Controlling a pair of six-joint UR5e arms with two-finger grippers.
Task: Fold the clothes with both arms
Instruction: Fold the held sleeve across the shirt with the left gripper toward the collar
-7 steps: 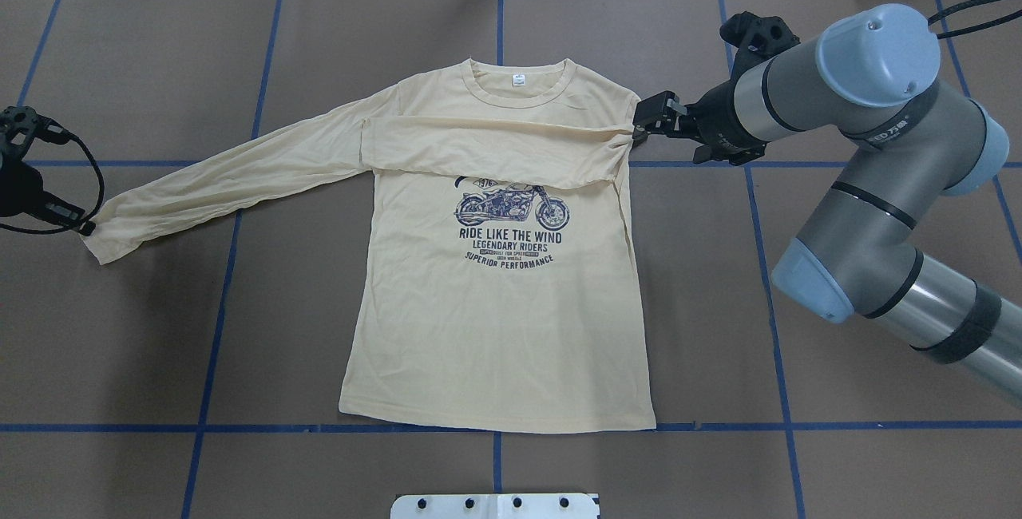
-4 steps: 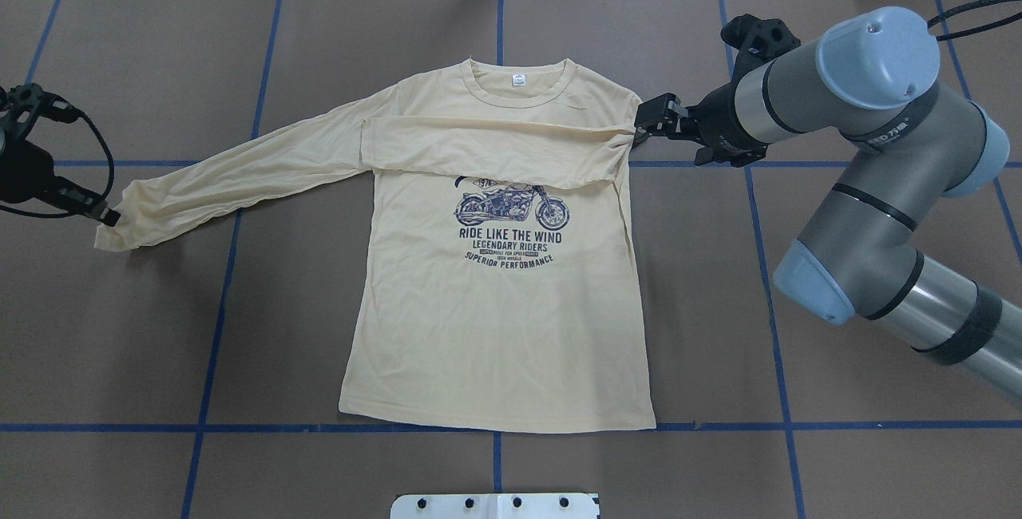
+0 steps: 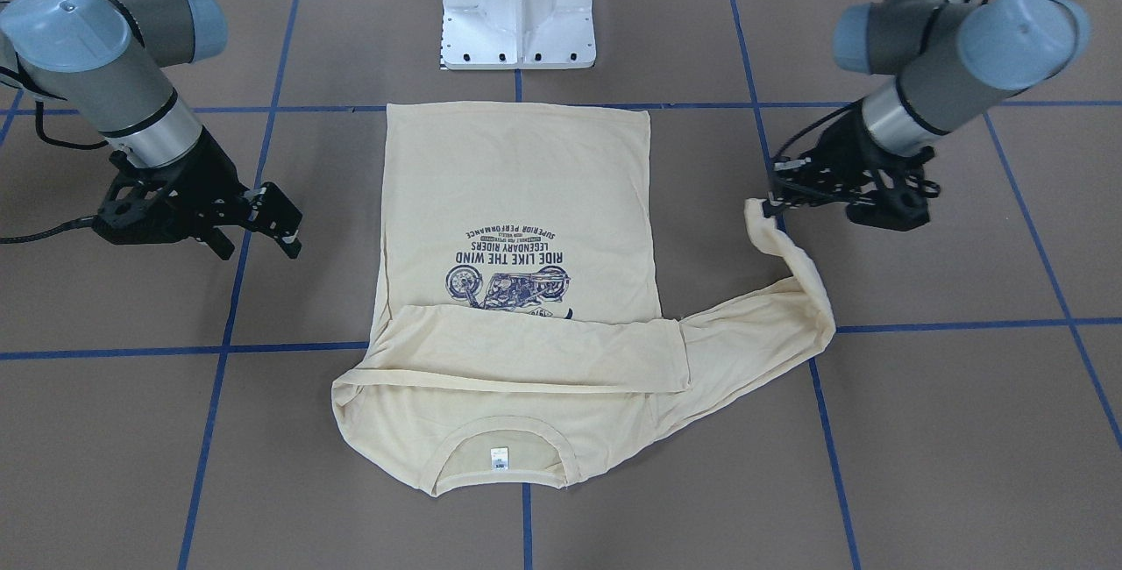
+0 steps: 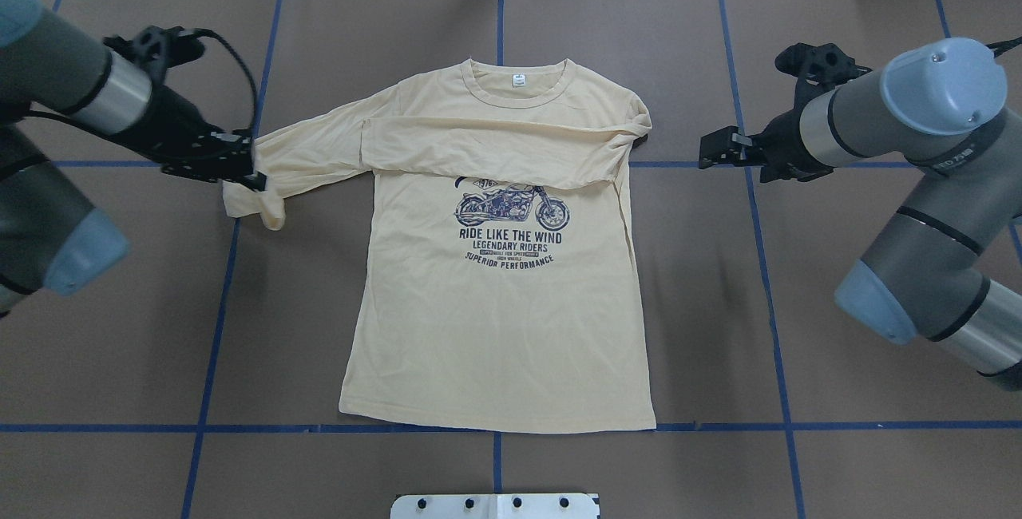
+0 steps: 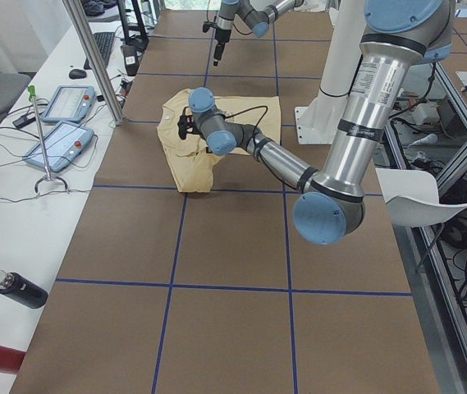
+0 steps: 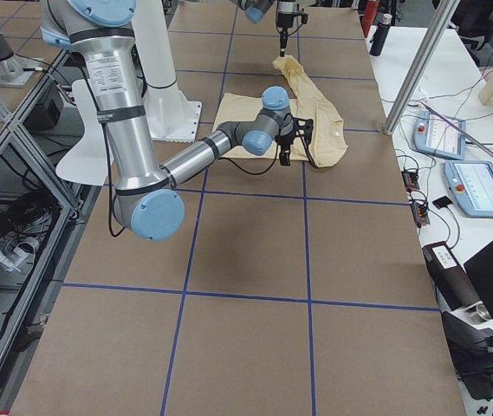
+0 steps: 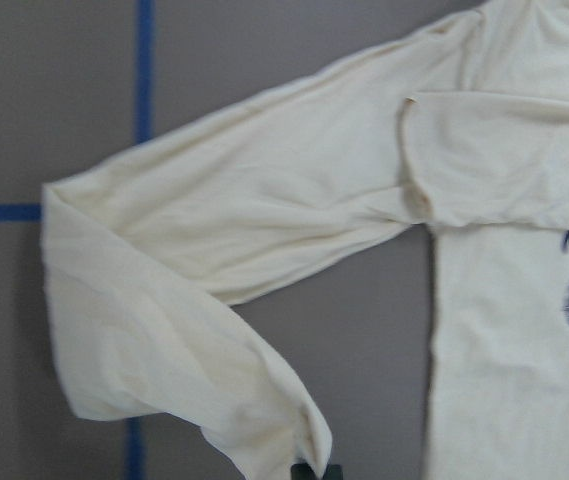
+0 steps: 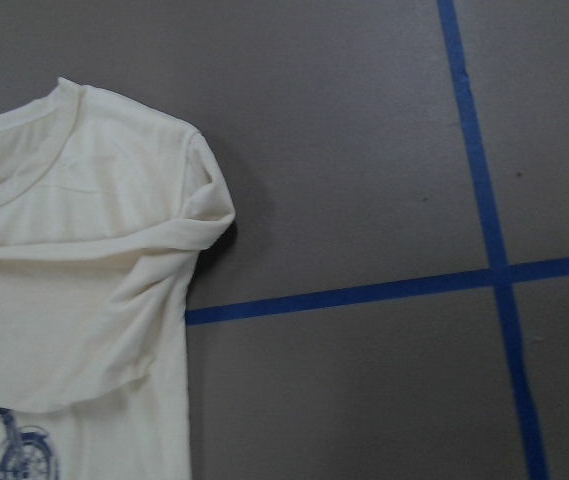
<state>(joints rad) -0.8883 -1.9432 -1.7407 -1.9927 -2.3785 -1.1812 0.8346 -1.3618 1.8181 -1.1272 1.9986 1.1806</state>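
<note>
The cream-yellow shirt lies flat, print up, neck tag at the far end. One sleeve lies folded across the chest. My left gripper is shut on the cuff of the other sleeve and holds it lifted, so the sleeve doubles back toward the body; the front-facing view shows the same. The left wrist view shows the bent sleeve. My right gripper is open and empty, apart from the shirt's shoulder, out to the right over bare table.
The brown table cover carries a grid of blue tape lines. The white pedestal base stands just beyond the shirt's hem. Tablets and bottles lie on the side bench.
My left gripper has carried the sleeve cuff to the right, toward the shirt's body, and the sleeve has doubled over. My right gripper has drawn back from the shoulder to the right.
</note>
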